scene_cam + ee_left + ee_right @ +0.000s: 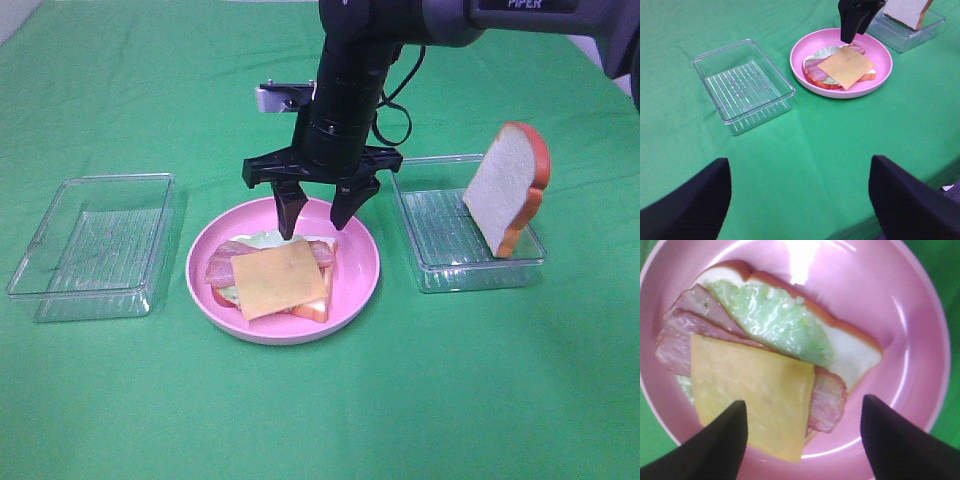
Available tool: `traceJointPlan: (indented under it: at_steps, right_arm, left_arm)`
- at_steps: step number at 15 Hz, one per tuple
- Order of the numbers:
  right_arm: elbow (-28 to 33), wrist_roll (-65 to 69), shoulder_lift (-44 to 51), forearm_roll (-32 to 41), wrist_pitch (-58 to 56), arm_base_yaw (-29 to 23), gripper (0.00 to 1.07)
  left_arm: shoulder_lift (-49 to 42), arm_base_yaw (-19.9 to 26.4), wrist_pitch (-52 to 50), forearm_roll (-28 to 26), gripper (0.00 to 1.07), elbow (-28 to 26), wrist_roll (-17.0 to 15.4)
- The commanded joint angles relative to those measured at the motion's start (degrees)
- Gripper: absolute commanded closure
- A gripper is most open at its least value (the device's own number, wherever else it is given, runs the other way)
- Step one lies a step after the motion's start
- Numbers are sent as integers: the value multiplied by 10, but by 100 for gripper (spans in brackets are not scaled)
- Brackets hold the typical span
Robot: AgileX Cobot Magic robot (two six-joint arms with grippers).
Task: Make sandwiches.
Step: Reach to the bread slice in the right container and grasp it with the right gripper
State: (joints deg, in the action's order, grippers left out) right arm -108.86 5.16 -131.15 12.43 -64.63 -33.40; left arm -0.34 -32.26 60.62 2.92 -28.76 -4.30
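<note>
On the round pink plate (360, 285) lies a partly stacked sandwich: a bread slice (312, 308) at the bottom, pale green lettuce (266, 238), a pink bacon strip (226, 262) and a yellow-orange cheese slice (282, 278) on top. My right gripper (319, 219) hangs open and empty just above the back of the stack; in its wrist view (802, 432) the cheese (750, 395), bacon (829, 402) and lettuce (775, 315) lie below. A second bread slice (508, 185) leans upright in the right clear tray (450, 262). My left gripper (800, 192) is open, well away from the plate (885, 62).
An empty clear plastic tray (50, 265) sits left of the plate on the green cloth; it also shows in the left wrist view (715, 65). The table's edge shows at one corner of the left wrist view.
</note>
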Motion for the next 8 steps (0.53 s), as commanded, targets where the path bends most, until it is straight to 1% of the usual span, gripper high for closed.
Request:
traceJointPlan:
  at_steps: [1, 5, 7, 8]
  right_arm:
    - [-7, 15, 36, -44, -17, 2, 44]
    - [-16, 22, 97, -60, -32, 33, 38]
    - [-16, 23, 131, -77, -46, 65, 33]
    - [-16, 26, 144, -92, -52, 82, 33]
  left_arm:
    - [-11, 0, -6, -5, 33, 1, 1]
    - [-11, 0, -6, -5, 33, 1, 1]
    - [-11, 0, -6, -5, 33, 1, 1]
    - [-11, 0, -6, -5, 33, 1, 1]
